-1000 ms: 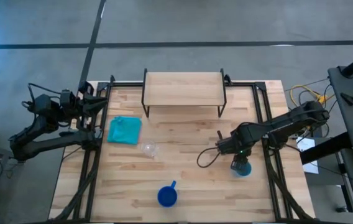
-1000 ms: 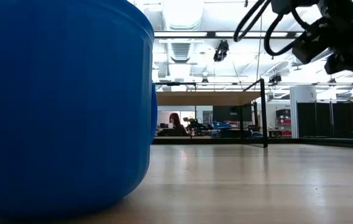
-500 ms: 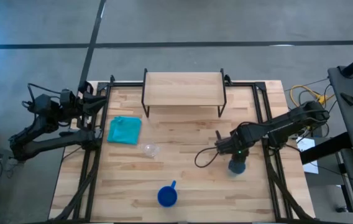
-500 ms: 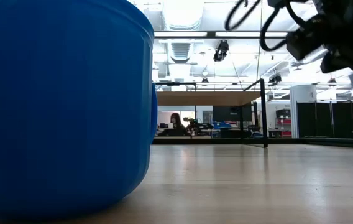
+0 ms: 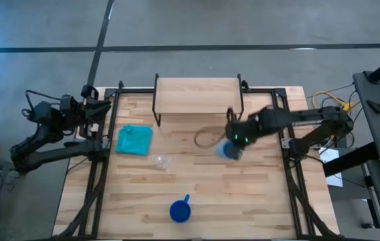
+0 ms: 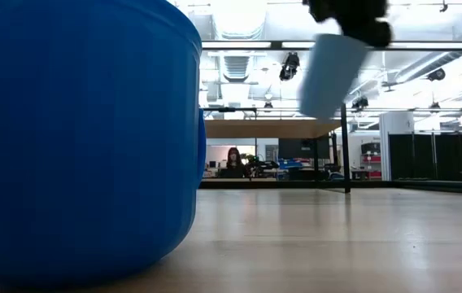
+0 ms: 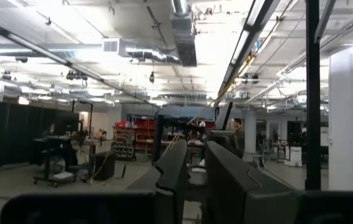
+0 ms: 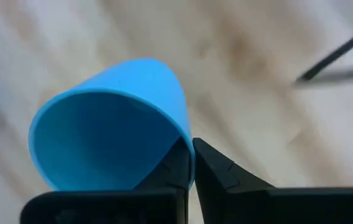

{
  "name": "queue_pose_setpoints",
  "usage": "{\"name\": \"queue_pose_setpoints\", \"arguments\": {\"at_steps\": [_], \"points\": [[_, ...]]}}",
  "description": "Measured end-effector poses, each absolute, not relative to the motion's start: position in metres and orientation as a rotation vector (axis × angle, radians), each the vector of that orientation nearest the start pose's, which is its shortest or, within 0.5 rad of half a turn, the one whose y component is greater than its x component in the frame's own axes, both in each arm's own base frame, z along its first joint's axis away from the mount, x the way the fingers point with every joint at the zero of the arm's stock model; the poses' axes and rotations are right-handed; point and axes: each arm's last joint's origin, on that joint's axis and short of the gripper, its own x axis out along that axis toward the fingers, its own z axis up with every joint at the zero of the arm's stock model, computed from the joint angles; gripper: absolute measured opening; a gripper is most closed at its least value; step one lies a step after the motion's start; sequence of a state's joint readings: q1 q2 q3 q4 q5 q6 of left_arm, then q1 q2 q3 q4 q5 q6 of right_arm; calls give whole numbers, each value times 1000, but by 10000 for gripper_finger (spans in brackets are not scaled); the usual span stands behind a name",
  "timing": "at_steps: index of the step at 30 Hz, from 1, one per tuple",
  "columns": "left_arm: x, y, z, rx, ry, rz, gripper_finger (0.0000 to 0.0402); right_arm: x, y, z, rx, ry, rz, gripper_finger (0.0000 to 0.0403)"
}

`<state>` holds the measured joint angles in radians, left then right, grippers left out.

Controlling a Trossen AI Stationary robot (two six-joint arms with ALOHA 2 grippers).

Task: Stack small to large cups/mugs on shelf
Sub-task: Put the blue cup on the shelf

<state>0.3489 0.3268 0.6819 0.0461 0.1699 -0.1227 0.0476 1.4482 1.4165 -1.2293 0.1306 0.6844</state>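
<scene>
One light blue cup [image 8: 111, 118] pinched by rim; low view shows it airborne.

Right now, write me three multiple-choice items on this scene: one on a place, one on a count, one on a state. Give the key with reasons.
1. Where is the cloth?
A. on the shelf
B. on the table, left of the clear cup
C. inside the dark blue mug

2. How many cups or mugs stand on the shelf?
A. none
B. one
C. two

3. What is the right gripper doing?
A. hanging open
B. shut on the cloth
C. shut on the light blue cup

Key: B, it lies flat on the table beside the clear cup; A, the shelf board is bare; C, the fingers pinch the rim of the light blue cup, lifted off the table.
</scene>
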Motion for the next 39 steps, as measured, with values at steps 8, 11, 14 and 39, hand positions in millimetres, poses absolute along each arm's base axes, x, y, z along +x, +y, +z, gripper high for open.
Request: {"name": "queue_pose_setpoints", "arguments": {"at_steps": [8, 11, 14, 39], "points": [[69, 20, 368, -22, -388, 153, 47, 261, -49, 377, 432, 1001, -628, 9], [76, 23, 366, -33, -354, 169, 47, 254, -66, 388, 444, 1045, -650, 9], [89, 29, 363, -48, -311, 236, 47, 249, -79, 396, 440, 1118, -642, 9], [267, 104, 355, 86, 160, 397, 47, 290, -185, 394, 433, 1211, -582, 9]]}}
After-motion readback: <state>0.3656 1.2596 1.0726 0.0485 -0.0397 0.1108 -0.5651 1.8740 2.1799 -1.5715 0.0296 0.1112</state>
